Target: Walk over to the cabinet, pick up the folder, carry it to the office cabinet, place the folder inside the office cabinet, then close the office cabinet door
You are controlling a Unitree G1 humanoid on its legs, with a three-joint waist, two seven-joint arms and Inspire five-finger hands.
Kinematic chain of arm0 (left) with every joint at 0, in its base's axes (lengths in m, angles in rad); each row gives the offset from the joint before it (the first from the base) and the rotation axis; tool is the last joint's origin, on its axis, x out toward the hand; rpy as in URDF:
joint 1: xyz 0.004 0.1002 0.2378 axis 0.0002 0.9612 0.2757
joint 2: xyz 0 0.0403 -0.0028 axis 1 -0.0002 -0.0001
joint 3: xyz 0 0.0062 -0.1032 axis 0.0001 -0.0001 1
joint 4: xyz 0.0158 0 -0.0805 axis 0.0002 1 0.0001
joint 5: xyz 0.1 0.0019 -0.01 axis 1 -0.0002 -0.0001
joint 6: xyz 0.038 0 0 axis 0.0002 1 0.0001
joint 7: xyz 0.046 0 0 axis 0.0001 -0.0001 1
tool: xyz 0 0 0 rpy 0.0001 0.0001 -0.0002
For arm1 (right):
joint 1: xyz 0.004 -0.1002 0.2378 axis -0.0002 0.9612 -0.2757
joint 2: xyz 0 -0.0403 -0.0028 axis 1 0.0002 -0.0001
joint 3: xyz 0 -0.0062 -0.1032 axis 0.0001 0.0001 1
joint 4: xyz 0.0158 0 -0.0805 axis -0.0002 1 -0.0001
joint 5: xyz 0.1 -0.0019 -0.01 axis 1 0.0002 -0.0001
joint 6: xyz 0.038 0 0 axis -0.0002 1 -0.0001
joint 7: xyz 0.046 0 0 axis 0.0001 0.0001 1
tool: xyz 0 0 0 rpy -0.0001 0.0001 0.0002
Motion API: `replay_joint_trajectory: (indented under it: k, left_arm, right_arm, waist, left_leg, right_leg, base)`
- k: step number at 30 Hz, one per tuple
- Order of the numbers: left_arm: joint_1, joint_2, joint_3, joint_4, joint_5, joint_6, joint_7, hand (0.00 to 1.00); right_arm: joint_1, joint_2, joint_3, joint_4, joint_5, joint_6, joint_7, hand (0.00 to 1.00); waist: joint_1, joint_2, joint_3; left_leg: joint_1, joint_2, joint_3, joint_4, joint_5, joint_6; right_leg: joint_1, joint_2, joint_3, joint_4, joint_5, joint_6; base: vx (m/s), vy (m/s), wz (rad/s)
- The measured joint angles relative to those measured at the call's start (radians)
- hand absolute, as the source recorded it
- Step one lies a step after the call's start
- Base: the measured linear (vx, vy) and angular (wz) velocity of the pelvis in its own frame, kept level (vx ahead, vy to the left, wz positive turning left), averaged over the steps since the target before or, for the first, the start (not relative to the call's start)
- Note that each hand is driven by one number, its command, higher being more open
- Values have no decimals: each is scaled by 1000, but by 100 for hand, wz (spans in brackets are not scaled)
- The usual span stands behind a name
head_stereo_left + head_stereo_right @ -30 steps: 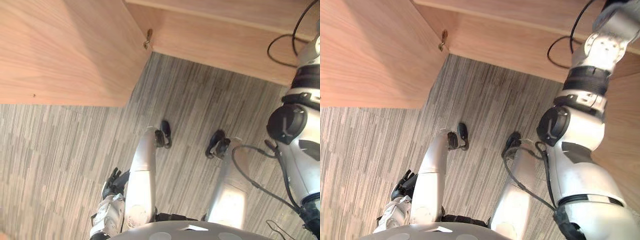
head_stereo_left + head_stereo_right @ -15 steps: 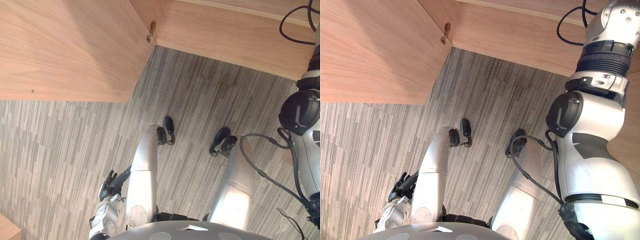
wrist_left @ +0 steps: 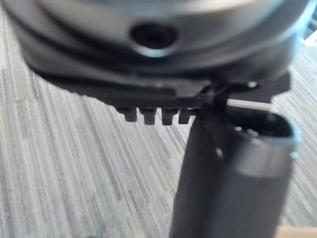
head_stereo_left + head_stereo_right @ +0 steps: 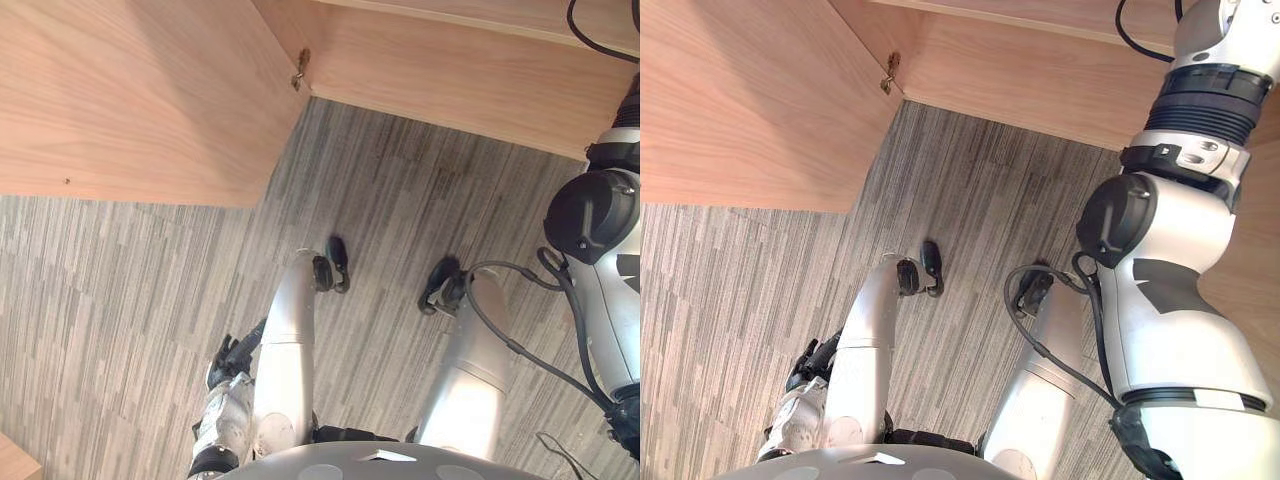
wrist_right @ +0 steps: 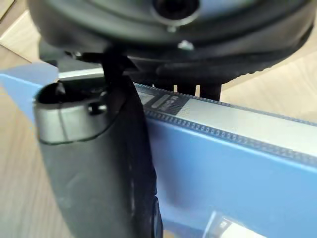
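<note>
Left hand [image 4: 230, 368] has swung forward, fingers relaxed; right hand [image 5: 94, 148] clamps the flat blue folder [image 5: 223, 171] edgewise for carrying.

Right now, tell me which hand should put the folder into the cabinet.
Right. The right hand pinches the blue folder, its arm raised toward the wooden cabinet; the left hand hangs open, empty, down by the floor.

Right arm [image 4: 1175, 330] is silver-grey with black joints; left hand [image 4: 230, 358] is dark.

An office, by the grey striped carpet tiles [image 4: 110, 290] and pale wood cabinets [image 4: 140, 100] (metal hinge [image 4: 299, 70] at the corner).
</note>
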Motion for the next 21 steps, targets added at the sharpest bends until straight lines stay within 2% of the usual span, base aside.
replay_joint_trajectory:
  k: [4,10,14,21]
  left_arm:
    - [-10,-3,19,0,-29,-2,3,100]
    - [-26,-5,36,19,-30,0,11,100]
    - [-39,-6,69,26,-31,1,11,100]
    - [-38,-4,118,41,-31,2,-25,100]
  right_arm:
    - [5,0,-2,-5,-37,10,1,100]
    - [53,0,-4,-6,-72,59,30,100]
    - [121,0,-4,17,-76,136,63,100]
    - [161,-15,54,202,-208,338,154,100]
  waist:
    - [-3,3,-8]
    - [-3,3,-11]
    - [-6,0,-43]
    - [-27,-13,-65]
  left_leg:
    - [5,0,-1,1,0,0]
    - [34,2,-5,-3,-3,-6]
    - [43,4,-11,-14,-5,-11]
    - [123,10,-13,-46,-6,-14]
  right_leg:
    - [6,0,-1,0,0,0]
    - [41,1,-9,-7,-3,5]
    - [62,1,-26,-25,-3,6]
    - [148,13,-46,-69,2,2]
  base:
    - [-37,44,0]
    - [-41,43,0]
    - [-26,50,0]
    - [7,48,-3]
